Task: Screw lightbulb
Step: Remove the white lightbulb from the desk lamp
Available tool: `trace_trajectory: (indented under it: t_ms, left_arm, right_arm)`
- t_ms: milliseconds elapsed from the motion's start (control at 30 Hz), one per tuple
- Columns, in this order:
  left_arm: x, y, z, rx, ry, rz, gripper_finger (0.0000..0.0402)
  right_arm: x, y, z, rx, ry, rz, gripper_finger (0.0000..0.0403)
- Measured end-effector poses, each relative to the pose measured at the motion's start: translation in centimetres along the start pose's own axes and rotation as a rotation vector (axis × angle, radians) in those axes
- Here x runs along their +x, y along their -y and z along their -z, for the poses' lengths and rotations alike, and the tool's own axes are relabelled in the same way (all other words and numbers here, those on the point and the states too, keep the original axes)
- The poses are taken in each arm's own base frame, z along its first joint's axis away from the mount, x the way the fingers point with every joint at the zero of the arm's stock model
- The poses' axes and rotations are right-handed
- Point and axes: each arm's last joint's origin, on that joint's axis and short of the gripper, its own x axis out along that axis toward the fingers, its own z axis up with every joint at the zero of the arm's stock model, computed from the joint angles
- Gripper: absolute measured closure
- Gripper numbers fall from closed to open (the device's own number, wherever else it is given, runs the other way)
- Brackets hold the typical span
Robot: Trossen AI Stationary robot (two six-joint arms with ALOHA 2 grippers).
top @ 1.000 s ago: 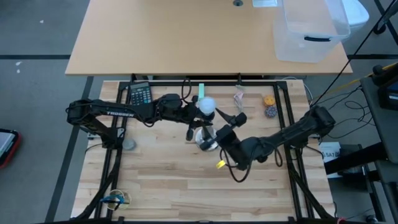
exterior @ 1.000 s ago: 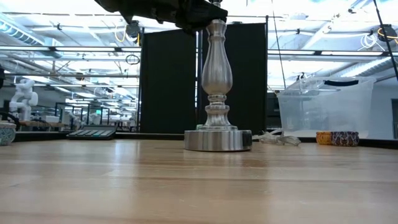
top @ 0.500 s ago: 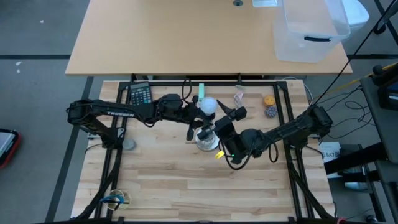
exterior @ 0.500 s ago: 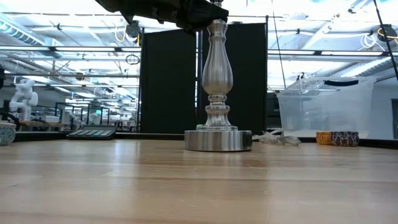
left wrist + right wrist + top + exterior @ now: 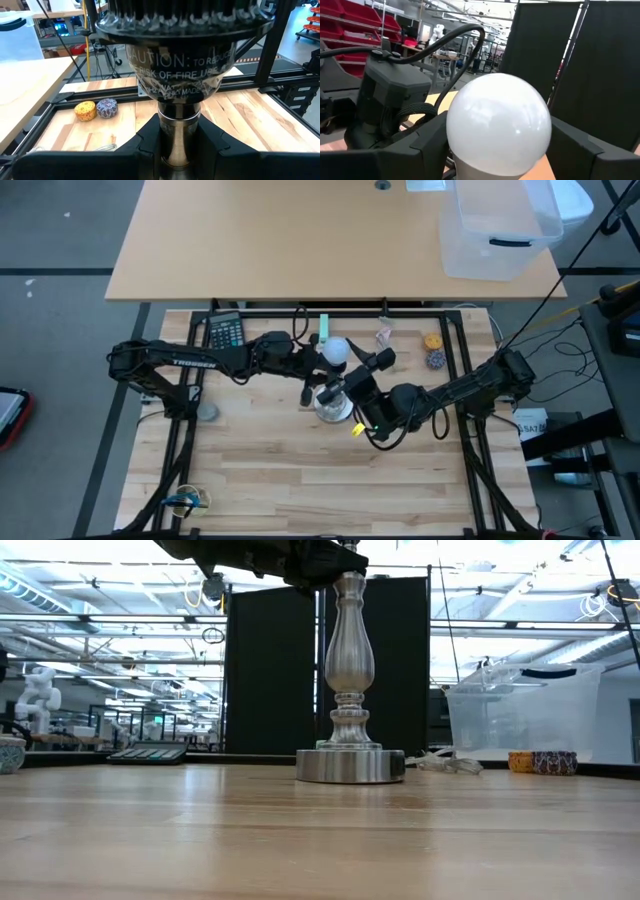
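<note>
The right claw (image 5: 352,376) has moved in toward the lamp in the last moment, and now the white lightbulb (image 5: 498,126) sits right between its 2 fingers (image 5: 427,136). The fingers have started to come together, but a little space shows on each side of the lightbulb, so the claw is partly wide and not gripping yet. That looks like the step just before grabbing the lightbulb to turn it.

Just under the right claw, the lightbulb (image 5: 334,350) stands on top of the silver lamp stand (image 5: 350,680), in the black socket. How far it is screwed in cannot be seen.

On the other side of the lightbulb from the right claw, the left claw (image 5: 178,145) is narrow and clamped on the neck of the lamp stand, just below the socket (image 5: 180,55). It holds the stand steady.

Farther past the left claw, 2 small round tins (image 5: 96,109) sit close together on the wooden tabletop (image 5: 235,112).
</note>
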Motion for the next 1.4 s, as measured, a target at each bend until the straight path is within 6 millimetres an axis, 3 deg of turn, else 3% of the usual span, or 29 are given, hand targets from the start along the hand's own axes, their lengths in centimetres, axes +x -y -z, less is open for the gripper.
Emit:
trace_trajectory:
  t_ms: [433, 633, 1000, 1400]
  left_arm:
    - [0.0, 0.2, 0.0, 0.049, 0.006, 0.072, 0.0328]
    - [0.0, 0.4, 0.2, 0.070, 0.007, 0.146, 0.0328]
    - [-0.1, 0.4, 0.3, 0.055, -0.002, 0.166, 0.0328]
    - [-0.1, 0.1, 0.2, 0.036, 0.005, 0.172, 0.0328]
  right_arm:
    - [-1.5, -0.3, -0.4, -0.217, 0.050, -0.107, 0.0151]
    - [-1.4, 0.3, -0.5, -0.350, 0.087, -0.255, 0.0149]
    - [1.2, 3.8, -0.9, -0.451, 0.086, -0.478, 0.0147]
    - [2.5, 8.7, -1.6, -0.502, 0.076, -0.717, 0.0146]
